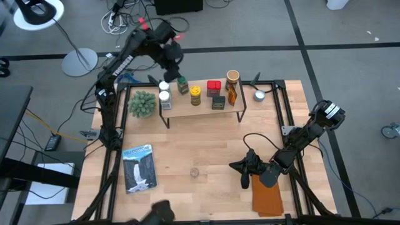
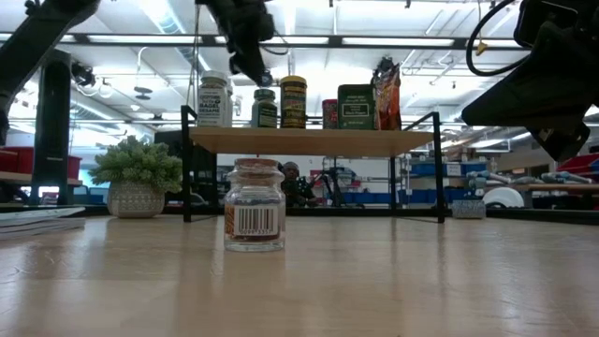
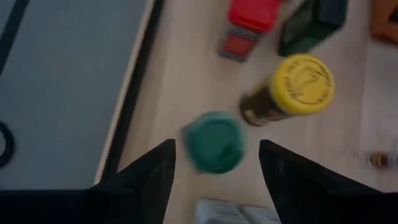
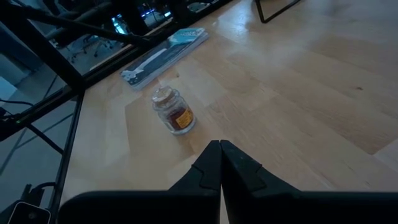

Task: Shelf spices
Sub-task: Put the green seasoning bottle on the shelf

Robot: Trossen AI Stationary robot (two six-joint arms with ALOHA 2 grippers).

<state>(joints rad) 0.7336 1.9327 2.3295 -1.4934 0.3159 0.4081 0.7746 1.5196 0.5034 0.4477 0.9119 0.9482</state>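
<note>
The shelf [image 1: 187, 110] holds several spices: two white-lidded jars [image 1: 164, 92], a green-lidded jar [image 1: 182, 84], a yellow-lidded jar [image 1: 195, 94], a red tin [image 1: 214, 87], a black box [image 1: 218, 102], a tan cylinder [image 1: 232, 76] and an orange packet [image 1: 232, 94]. My left gripper [image 3: 216, 145] is open above the green-lidded jar [image 3: 214, 142], one finger on either side of its lid, clear of it in the low view [image 2: 251, 64]. One small clear jar [image 1: 194, 172] stands upright on the table. My right gripper [image 4: 221, 163] is shut, low over the table to the right of that jar [image 4: 173, 112].
A fuzzy green plant ball [image 1: 142, 104] sits by the shelf's left end, a small silver cup [image 1: 259, 95] by its right end. A book [image 1: 138, 167] lies near the left front, an orange cloth [image 1: 267, 197] at the right front under my right arm.
</note>
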